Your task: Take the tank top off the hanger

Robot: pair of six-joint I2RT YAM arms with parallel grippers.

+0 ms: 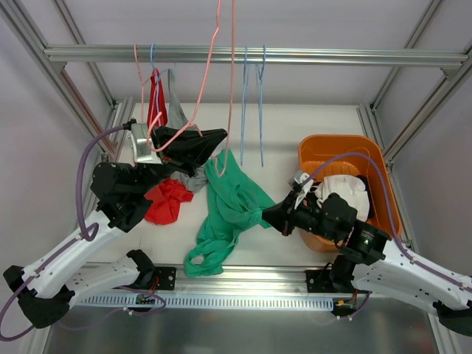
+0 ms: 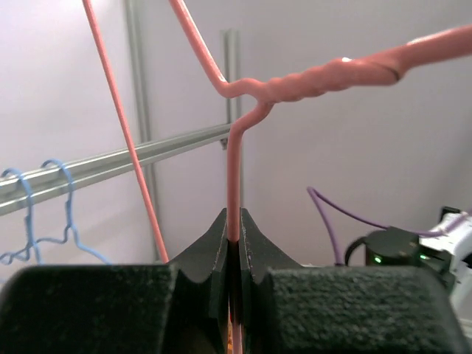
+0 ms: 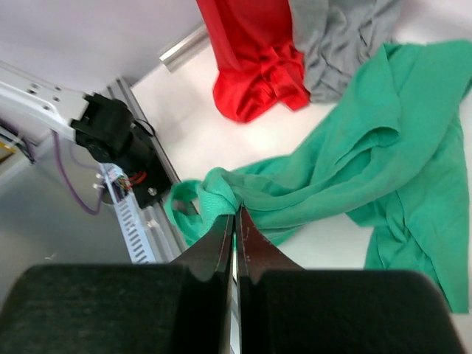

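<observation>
Top external view showed the white table (image 1: 310, 147) under a metal rail (image 1: 295, 55), and an orange basket (image 1: 339, 140) with a white cloth (image 1: 346, 192) inside stood at the right side. The green tank top (image 1: 232, 203) lay crumpled on the table between the two arms, just beside a red garment (image 1: 166, 200) and a grey garment (image 1: 177, 110) on its left. Its upper end lay far below the left gripper; if it touched the hanger there, I could not tell. The pink hanger (image 1: 199, 103) hung tilted above the table, with two blue hangers (image 1: 251, 110) on the rail to its right. The left gripper (image 1: 217, 136) was raised, and in the left wrist view its jaws were pressed together on the pink wire just under the twisted neck. The right gripper (image 1: 269, 215) was raised above the table at the right edge of the tank top, and in the right wrist view its jaws pinched a fold of the green fabric.
</observation>
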